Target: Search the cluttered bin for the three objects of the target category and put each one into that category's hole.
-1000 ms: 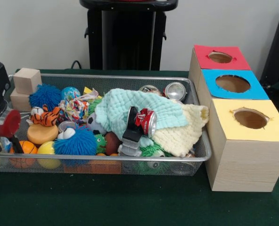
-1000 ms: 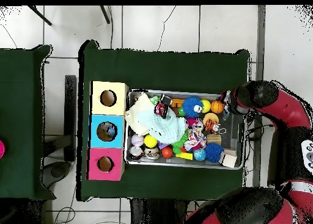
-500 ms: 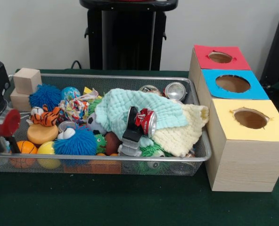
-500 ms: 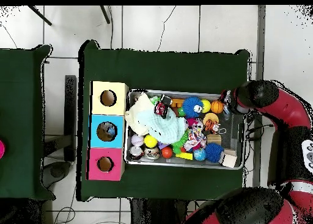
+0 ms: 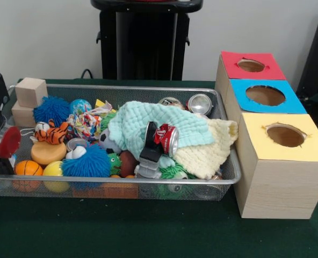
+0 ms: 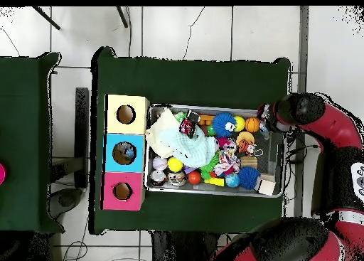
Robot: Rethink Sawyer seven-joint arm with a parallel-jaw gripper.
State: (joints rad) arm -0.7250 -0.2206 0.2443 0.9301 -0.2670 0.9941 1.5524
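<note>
A squashed red can [image 5: 168, 137] lies on the green cloth [image 5: 159, 126]; its letters are too small to read. I cannot tell the gripper's [image 5: 0, 150] grip.

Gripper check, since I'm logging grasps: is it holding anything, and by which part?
Cannot be told: the gripper sits half out of view at the bin's end, its hold hidden.

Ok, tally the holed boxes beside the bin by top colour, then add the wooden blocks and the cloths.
Red-topped box: 1
Blue-topped box: 1
Yellow-topped box: 1
Wooden blocks: 2
Cloths: 2 (one mint, one pale yellow)
Total: 7
</note>
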